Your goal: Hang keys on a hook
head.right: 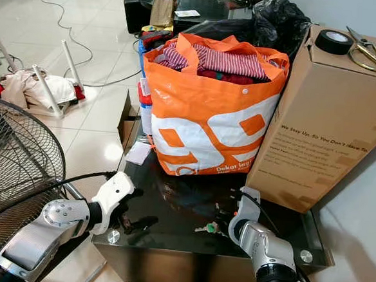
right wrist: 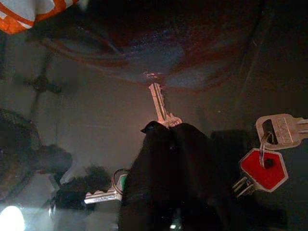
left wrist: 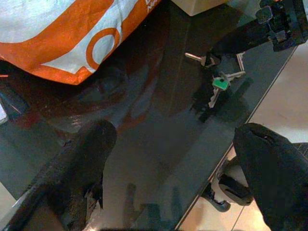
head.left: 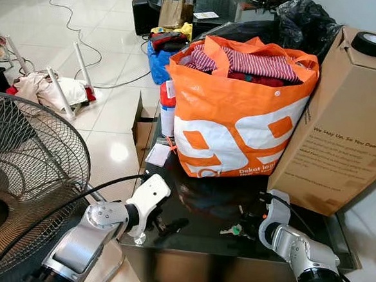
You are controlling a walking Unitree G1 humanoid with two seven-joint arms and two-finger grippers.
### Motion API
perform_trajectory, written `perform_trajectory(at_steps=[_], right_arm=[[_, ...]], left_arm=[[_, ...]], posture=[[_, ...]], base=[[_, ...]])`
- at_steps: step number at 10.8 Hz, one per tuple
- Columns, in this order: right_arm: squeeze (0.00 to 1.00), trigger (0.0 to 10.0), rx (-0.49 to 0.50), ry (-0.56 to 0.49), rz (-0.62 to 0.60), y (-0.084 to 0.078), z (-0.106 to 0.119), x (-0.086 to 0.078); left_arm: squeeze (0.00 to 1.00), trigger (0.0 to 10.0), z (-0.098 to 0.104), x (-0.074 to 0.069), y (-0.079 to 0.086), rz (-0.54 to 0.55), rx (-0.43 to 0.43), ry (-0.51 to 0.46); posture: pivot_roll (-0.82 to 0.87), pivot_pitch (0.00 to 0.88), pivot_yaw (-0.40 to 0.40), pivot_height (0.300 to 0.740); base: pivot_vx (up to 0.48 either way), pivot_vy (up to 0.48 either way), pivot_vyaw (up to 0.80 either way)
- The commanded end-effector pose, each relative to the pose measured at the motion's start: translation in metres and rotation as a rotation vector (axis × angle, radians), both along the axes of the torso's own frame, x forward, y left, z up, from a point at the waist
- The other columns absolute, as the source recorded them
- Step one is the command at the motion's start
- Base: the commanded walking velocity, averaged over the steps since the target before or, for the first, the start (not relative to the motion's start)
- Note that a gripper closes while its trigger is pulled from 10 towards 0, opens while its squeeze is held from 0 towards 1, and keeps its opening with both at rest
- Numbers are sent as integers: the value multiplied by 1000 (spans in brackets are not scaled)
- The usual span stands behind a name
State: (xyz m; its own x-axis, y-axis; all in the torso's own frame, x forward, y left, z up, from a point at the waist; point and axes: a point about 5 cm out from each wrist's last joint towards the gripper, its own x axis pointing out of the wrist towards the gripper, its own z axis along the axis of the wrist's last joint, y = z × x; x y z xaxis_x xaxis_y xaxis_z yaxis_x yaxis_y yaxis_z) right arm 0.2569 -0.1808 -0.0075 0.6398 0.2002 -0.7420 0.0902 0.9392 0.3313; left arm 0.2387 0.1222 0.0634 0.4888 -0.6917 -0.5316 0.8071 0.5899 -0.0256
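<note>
A bunch of keys [head.left: 232,230] lies on the black glass table [head.left: 200,245] near its front edge, in front of the orange bag. The left wrist view shows its green-headed key [left wrist: 220,83]. In the right wrist view a red-headed key [right wrist: 262,168] lies beside my fingers. My right gripper [head.left: 250,221] is down on the bunch, fingers closed together, and a silver key [right wrist: 159,103] sticks out from their tips. My left gripper [head.left: 159,226] hovers low over the table's front left part, open, its two fingers [left wrist: 82,168] spread wide with only glass between them.
A full orange shopping bag [head.left: 241,112] and a tall cardboard box [head.left: 344,126] stand close behind the keys. A tape roll [head.right: 332,41] and scissors [head.right: 368,55] lie on the box. A standing fan [head.left: 25,168] is at my left. Cables and a white stand [head.left: 56,83] lie on the tiled floor.
</note>
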Motion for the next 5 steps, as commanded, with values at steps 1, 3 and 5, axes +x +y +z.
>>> perform_trajectory(at_steps=[1, 3, 5], right_arm=[[1000, 10000, 7, 1, -17, -2, 0, -1], [1000, 10000, 11, -1, -21, -4, 1, -2], [1000, 10000, 19, 1, -25, -4, 1, -2]], left_arm=[[0, 10000, 2, 1, 0, -10, 11, -17], [0, 10000, 2, 2, 0, -11, 10, -18], [0, 10000, 2, 3, -1, -13, 8, -18]], posture=[[-87, 0, 22, 740], [-89, 0, 22, 740], [-90, 0, 22, 740]], base=[[0, 0, 0], [0, 0, 0], [0, 0, 0]])
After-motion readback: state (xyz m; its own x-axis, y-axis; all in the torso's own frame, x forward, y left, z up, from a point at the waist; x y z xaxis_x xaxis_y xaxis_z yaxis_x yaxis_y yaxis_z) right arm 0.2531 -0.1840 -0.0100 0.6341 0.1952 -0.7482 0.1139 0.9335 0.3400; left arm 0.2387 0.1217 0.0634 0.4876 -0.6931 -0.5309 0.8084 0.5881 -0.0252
